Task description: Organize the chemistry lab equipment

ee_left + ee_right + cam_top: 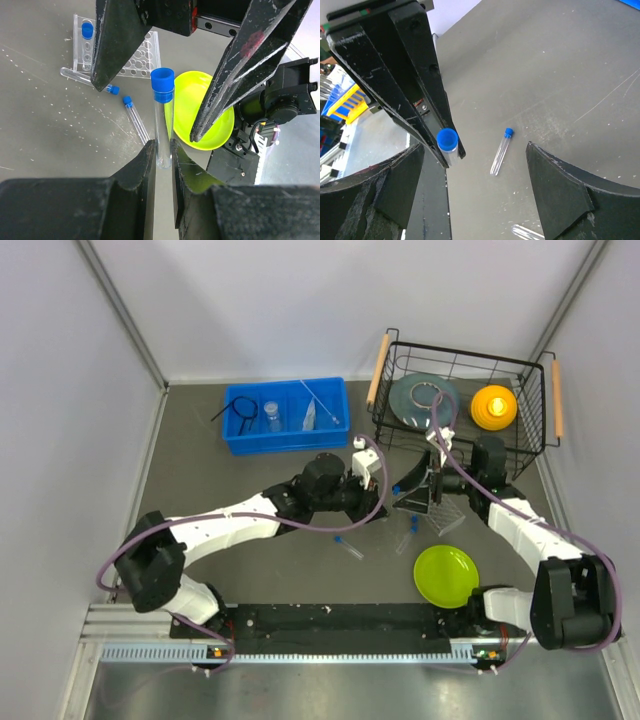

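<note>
Left gripper [162, 148]: I have it pinched narrow on the lower end of the held tube, one finger on each side.
Held tube [163, 117]: clear, with a blue cap. It stands out from my left fingers, cap end away from them, above the table [200, 490] near its middle.
Right gripper [475, 147]: jaws spread wide, with nothing pressed between the pads. The capped end of the held tube sits in the gap, nearer one finger, and I see no contact.
Tube rack [142, 55]: clear and perforated, on the table just past both grippers. One blue-capped tube stands in a hole at its end.
Loose tubes [136, 119]: two lie flat on the table close to the rack, on the side toward the arm bases.
Lime-green plate [446, 575]: on the table near the rack, on my right arm's side.
Blue bin [287, 440]: at the far side of the table, left of the wire basket and well apart from the grippers.
Bin contents: black ring [245, 407] on its rod at the left, small jar [273, 418] in the middle, clear packet [315, 415] at the right.
Wire basket [530, 370]: far right corner, with wooden handles. It holds the grey dish [415, 400] and the orange bowl [494, 407] side by side.
</note>
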